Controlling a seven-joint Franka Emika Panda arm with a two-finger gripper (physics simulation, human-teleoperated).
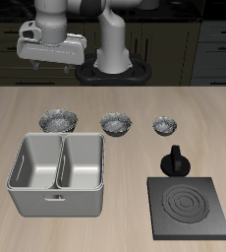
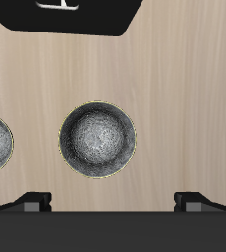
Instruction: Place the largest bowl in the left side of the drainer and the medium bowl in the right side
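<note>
so the gripper (image 1: 52, 65) is hanging open and empty with the largest bowl (image 2: 98, 140) sitting on the table pretty much straight below it, just behind the drainer (image 1: 58, 174).

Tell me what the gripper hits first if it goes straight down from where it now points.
Probably the largest bowl, centred below the gripper in the wrist view; depth is unclear.
</note>
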